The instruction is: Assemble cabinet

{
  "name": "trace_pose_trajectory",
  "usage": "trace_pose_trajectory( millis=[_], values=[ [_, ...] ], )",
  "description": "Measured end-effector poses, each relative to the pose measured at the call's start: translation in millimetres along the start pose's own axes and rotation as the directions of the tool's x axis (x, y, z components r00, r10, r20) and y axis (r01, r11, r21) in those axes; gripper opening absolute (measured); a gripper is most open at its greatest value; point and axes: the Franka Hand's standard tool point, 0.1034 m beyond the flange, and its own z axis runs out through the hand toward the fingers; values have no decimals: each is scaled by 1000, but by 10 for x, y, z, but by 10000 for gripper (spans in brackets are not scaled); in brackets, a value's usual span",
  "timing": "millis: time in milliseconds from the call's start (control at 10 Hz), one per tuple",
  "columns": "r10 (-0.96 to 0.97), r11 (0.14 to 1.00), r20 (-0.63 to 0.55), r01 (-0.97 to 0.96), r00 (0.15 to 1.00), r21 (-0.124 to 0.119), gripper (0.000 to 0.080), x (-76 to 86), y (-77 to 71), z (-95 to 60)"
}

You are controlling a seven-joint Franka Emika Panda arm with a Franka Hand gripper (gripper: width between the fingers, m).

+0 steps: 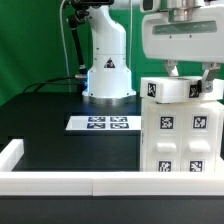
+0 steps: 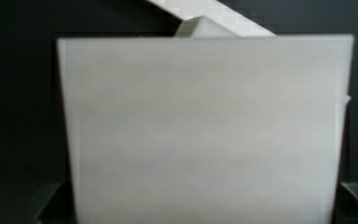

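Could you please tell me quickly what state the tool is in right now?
Tool: closed on the small white box part, one finger against each side, holding it at the top of the large cabinet body.

A plain white panel [image 2: 202, 130] fills most of the wrist view, its flat face turned square to the camera. Past its edge at about one o'clock, a second white part [image 2: 220, 20] juts out at a slant. Black background [image 2: 12, 110] flanks the panel at three and nine o'clock. The gripper [image 2: 202, 208] straddles it, with dark fingers [image 2: 48, 205] against its edges at five and seven o'clock.
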Motion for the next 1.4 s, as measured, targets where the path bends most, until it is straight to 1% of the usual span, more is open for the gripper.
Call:
trace_pose_trajectory(
  millis=[200, 400, 500, 700, 800, 1000, 1200, 1300, 1400],
  values=[
    [153, 988, -1, -153, 988, 8, 561, -12, -20, -1],
    [329, 944, -1, -329, 944, 23, 561, -23, -49, -9],
    [392, 920, 4, -392, 920, 20, 561, -20, -43, -7],
    [534, 845, 18, -534, 845, 16, 561, -15, -40, -8],
    [555, 832, 18, -555, 832, 23, 561, 4, -33, 4],
    [623, 782, 34, -623, 782, 23, 561, -15, -52, 0],
    [598, 801, 42, -599, 801, 22, 755, -48, -61, 0],
    [583, 811, 54, -584, 811, 23, 755, -63, -59, -35],
    [566, 822, 59, -568, 822, 30, 791, -77, -63, -97]
  ],
)
